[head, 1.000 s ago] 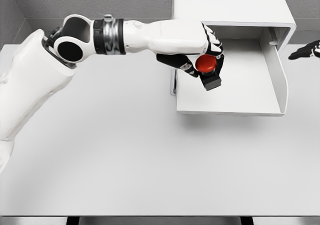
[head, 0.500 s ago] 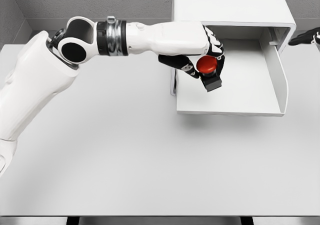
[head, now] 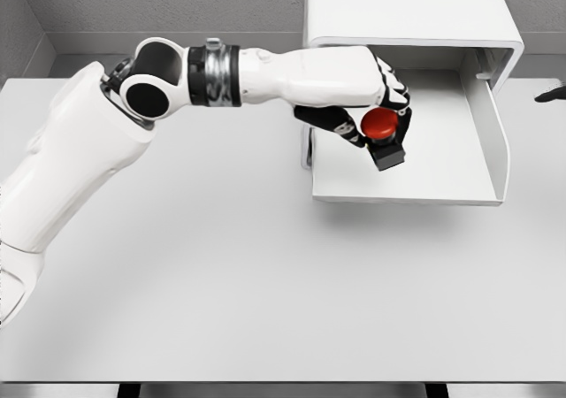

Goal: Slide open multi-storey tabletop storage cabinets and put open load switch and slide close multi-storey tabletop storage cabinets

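The left arm [head: 177,97] is reaching across from the lower left, its robot hand [head: 376,106] curling its fingers in a grasp. Only the right robot hand's dark fingertips [head: 552,94] are showing at the right edge.

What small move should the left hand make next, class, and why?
Probably lower and release. The left hand holds the red-buttoned black load switch over the open white drawer of the white storage cabinet, so the switch appears to be above the drawer floor, not yet set down.
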Controlling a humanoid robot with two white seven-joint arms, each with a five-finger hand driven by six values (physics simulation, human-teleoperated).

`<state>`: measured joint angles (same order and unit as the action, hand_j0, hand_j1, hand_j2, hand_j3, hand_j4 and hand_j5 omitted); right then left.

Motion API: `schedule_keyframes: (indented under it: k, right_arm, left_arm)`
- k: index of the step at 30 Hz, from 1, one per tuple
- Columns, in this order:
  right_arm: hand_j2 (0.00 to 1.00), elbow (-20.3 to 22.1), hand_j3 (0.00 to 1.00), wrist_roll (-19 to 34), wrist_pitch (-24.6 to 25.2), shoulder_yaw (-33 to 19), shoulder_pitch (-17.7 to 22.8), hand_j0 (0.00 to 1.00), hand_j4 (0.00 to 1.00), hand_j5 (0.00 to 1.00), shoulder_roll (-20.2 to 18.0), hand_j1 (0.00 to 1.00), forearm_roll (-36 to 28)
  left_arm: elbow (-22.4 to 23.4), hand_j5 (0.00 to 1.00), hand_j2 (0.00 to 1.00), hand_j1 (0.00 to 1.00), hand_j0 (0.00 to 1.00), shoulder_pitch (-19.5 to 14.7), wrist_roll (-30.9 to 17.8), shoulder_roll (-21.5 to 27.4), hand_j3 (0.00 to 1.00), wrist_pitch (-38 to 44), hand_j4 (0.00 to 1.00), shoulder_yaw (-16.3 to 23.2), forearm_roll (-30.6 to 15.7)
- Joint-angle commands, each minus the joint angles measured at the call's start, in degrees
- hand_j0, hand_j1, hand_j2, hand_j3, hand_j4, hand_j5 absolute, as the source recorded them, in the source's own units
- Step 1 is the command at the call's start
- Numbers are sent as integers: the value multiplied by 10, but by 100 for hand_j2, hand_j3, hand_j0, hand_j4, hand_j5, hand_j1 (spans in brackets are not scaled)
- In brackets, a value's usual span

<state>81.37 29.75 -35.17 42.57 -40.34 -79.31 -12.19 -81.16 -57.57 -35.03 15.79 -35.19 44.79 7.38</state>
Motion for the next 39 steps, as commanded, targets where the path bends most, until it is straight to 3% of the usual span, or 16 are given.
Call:
schedule_keyframes:
  k: [1,22,39]
  right_arm:
    - [100,-9,100,0,2,4,0,100,100,100,-5,100,-4]
    - [100,-9,100,3,2,5,43,100,100,100,-1,100,13]
    - [100,-8,100,4,2,5,47,100,100,100,8,100,18]
  left_arm:
    - [7,42,42,42,42,0,0,-13,42,2,42,-1,5]
    - [58,42,42,42,42,4,0,-48,42,2,42,-1,44]
    - [96,42,42,42,42,1,1,-67,42,2,42,-6,84]
